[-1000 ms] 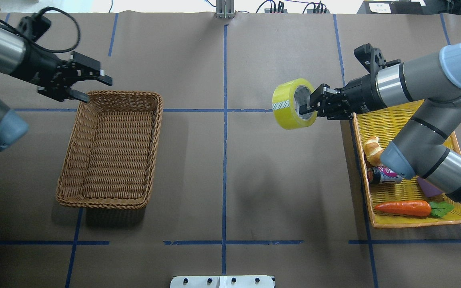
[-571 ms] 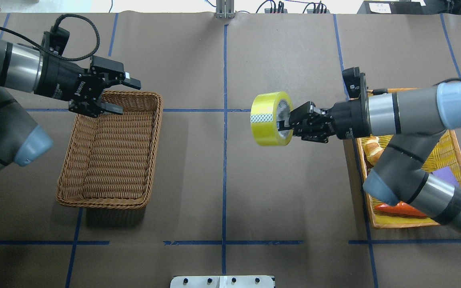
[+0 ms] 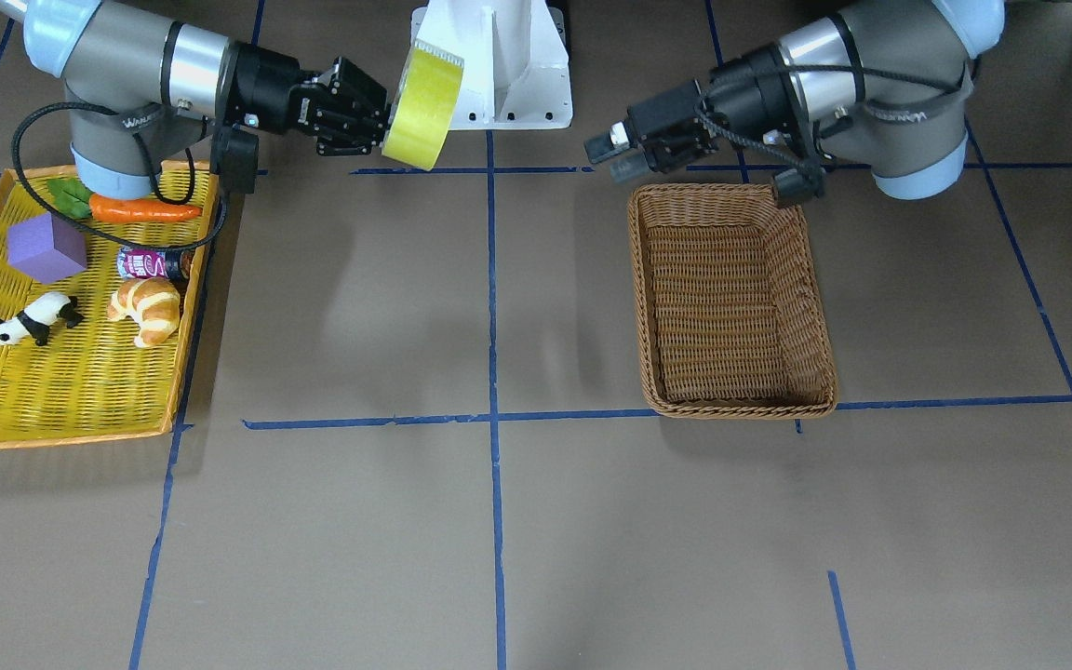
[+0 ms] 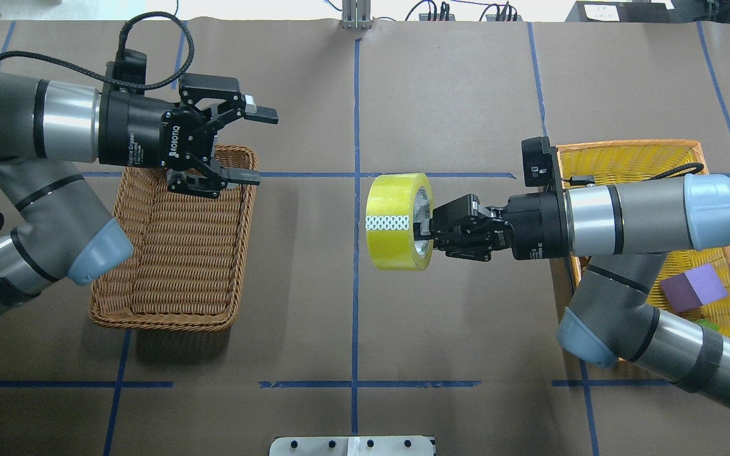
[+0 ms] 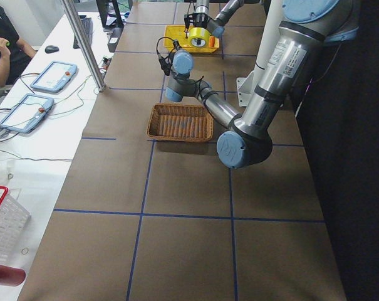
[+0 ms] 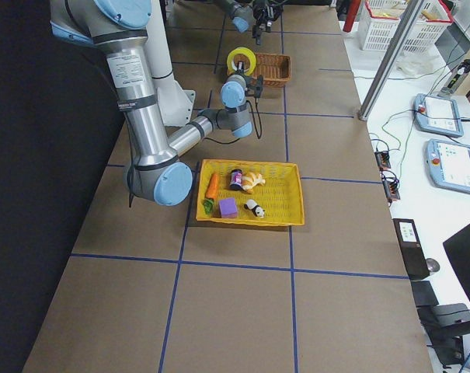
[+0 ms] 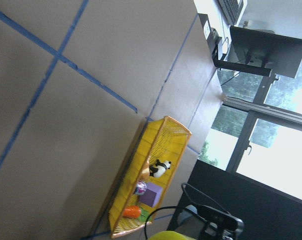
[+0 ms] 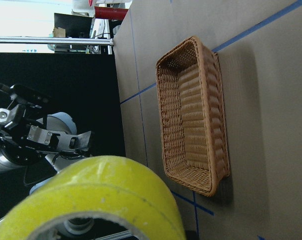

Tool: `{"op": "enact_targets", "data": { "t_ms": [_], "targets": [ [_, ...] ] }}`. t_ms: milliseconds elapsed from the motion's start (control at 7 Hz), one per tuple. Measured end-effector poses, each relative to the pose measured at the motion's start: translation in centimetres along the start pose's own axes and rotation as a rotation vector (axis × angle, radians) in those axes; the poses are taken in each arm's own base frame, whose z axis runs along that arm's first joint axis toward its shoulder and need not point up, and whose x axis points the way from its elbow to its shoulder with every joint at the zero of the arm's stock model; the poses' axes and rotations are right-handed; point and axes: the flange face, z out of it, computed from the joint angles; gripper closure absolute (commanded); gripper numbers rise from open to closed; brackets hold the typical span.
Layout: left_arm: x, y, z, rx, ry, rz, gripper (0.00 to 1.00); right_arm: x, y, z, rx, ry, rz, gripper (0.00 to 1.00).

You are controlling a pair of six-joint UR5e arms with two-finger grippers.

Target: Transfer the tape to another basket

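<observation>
The right gripper (image 4: pixel 425 223) is closed on the wall of the tape (image 4: pixel 393 221), holding the yellow-green roll on edge in the air above the middle of the table. The left gripper (image 4: pixel 258 147) is spread wide with nothing between its fingers. It hangs above the far corner of the basket (image 4: pixel 156 326) — which sits toward the table's left end, well apart from the tape.

Yellow-green tape (image 4: pixel 393 221) aloft, well apart from wicker basket (image 4: pixel 149 323)
</observation>
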Motion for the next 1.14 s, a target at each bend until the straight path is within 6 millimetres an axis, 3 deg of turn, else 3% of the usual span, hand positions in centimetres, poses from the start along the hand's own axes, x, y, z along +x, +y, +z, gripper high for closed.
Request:
{"op": "enact_targets", "data": {
  "t_ms": [286, 1143],
  "targets": [
    [0.3, 3.2, 1.6, -0.03, 0.068, -0.035, 0.0, -1.1, 1.6, 0.4, -0.031, -0.034, -0.01, 1.0],
    [0.4, 8.1, 5.1, -0.105, 0.126, -0.07, 0.0, -1.8, 3.7, 3.6, -0.012, -0.107, 0.001, 1.0]
  ]
}}
